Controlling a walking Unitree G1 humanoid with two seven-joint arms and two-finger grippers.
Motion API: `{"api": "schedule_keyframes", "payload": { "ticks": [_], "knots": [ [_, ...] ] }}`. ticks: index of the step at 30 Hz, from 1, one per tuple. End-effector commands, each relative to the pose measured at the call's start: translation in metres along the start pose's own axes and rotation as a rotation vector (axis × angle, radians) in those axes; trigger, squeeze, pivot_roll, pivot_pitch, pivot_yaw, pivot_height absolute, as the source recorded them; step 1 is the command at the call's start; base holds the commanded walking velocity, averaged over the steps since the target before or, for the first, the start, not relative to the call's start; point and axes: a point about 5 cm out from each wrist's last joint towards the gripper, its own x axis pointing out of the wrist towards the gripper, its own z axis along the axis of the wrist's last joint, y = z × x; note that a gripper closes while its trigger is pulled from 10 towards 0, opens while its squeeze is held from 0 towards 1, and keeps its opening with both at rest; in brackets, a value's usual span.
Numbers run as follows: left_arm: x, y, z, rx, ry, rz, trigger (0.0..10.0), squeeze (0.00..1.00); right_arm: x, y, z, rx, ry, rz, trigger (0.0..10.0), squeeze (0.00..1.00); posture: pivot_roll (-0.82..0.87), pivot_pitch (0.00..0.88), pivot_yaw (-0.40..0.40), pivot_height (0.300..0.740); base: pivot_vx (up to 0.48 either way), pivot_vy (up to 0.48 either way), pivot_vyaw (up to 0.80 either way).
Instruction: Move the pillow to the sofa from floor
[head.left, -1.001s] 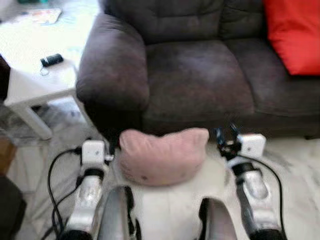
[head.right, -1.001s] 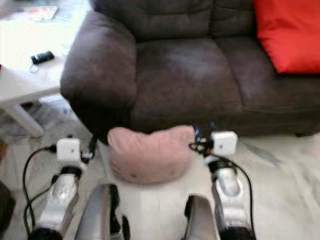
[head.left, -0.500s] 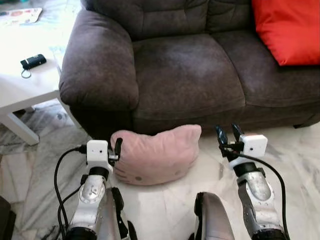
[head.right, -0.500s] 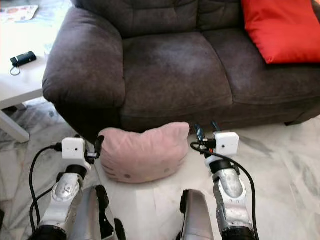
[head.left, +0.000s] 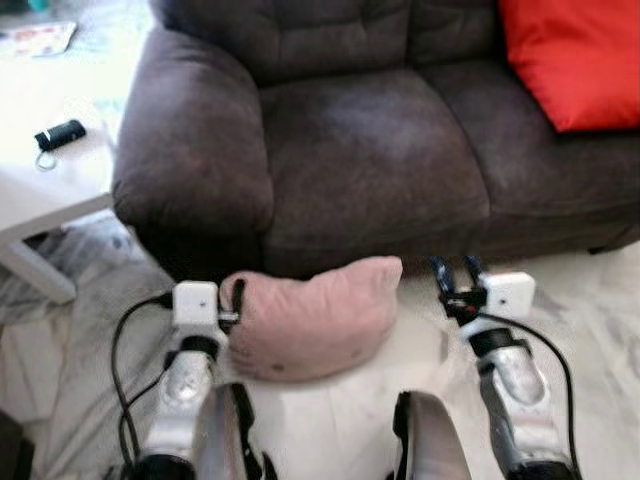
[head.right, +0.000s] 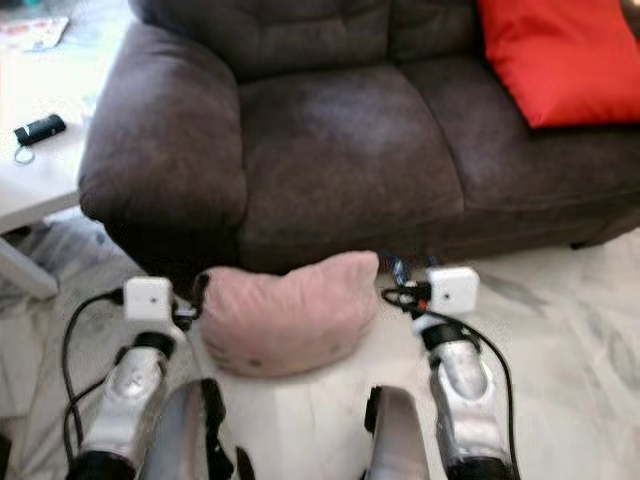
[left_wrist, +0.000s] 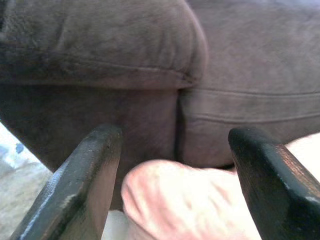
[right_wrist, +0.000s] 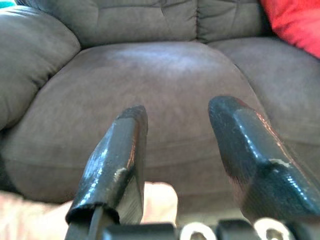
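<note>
A pink cat-shaped pillow (head.left: 312, 318) lies on the pale marble floor, against the front of the dark brown sofa (head.left: 370, 150). My left gripper (head.left: 238, 298) is open at the pillow's left end, whose pink corner (left_wrist: 180, 200) sits between the fingers in the left wrist view. My right gripper (head.left: 456, 270) is open just off the pillow's right end, apart from it. In the right wrist view the fingertips (right_wrist: 131, 125) point at the sofa seat, with a pink pillow corner (right_wrist: 160, 200) low between them.
A red cushion (head.left: 570, 60) rests on the sofa's right seat. A white side table (head.left: 50, 185) stands at the left and carries a small black device (head.left: 60, 134). My two legs (head.left: 330, 440) show at the bottom edge over the marble floor (head.left: 600, 290).
The camera view shifted and steadied. The left gripper came a little closer to the pillow's left end, and both grippers stay open. The pillow lies where it was on the floor.
</note>
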Motion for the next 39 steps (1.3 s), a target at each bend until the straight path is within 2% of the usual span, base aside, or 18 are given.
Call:
{"api": "schedule_keyframes", "payload": {
  "ticks": [1, 5, 8, 14, 20, 22, 25, 30, 39],
  "knots": [
    [-0.003, 0.004, -0.007, -0.013, 0.037, 0.017, 10.0, 0.00, -0.003, 0.002, -0.003, 0.001, 0.015, 0.008, 10.0, 0.00, -0.09, 0.171, -0.007, 0.532, 0.277, 0.000, 0.00],
    [-0.003, 0.004, -0.007, -0.012, 0.034, 0.017, 10.0, 0.00, -0.003, 0.004, -0.003, -0.016, 0.017, 0.023, 10.0, 0.00, -0.09, 0.171, -0.007, 0.532, 0.277, 0.000, 0.00],
    [-0.003, 0.002, -0.005, -0.003, 0.025, 0.009, 10.0, 0.00, -0.004, 0.007, -0.004, -0.027, 0.022, 0.049, 10.0, 0.00, -0.09, 0.173, -0.007, 0.532, 0.080, 0.000, 0.80],
    [-0.004, -0.002, -0.007, -0.001, 0.032, -0.031, 10.0, 0.00, -0.005, 0.007, -0.006, -0.001, 0.030, 0.048, 10.0, 0.00, -0.09, 0.176, -0.007, 0.532, 0.000, 0.000, 0.11],
    [-0.009, -0.004, -0.022, 0.006, 0.134, -0.078, 10.0, 0.00, -0.006, 0.006, -0.008, -0.008, 0.041, 0.051, 10.0, 0.00, -0.09, 0.178, -0.007, 0.532, 0.000, 0.000, 0.00],
    [-0.013, -0.001, -0.033, 0.008, 0.197, -0.071, 10.0, 0.00, -0.006, 0.006, -0.008, -0.013, 0.045, 0.056, 10.0, 0.00, -0.09, 0.179, -0.006, 0.532, 0.000, 0.000, 0.00],
    [-0.014, 0.001, -0.037, 0.011, 0.215, -0.060, 10.0, 0.00, -0.006, 0.006, -0.008, -0.019, 0.045, 0.060, 10.0, 0.00, -0.09, 0.178, -0.007, 0.532, 0.000, 0.000, 0.00],
    [-0.013, 0.006, -0.031, -0.019, 0.174, -0.013, 10.0, 0.00, -0.006, 0.006, -0.007, -0.026, 0.040, 0.070, 10.0, 0.00, -0.09, 0.174, -0.008, 0.532, 0.000, 0.000, 0.44],
    [-0.010, 0.005, -0.028, -0.015, 0.158, -0.017, 10.0, 0.00, -0.004, 0.007, -0.006, -0.005, 0.036, 0.064, 10.0, 0.00, -0.10, 0.171, -0.007, 0.532, 0.000, 0.000, 0.00]
  ]
}}
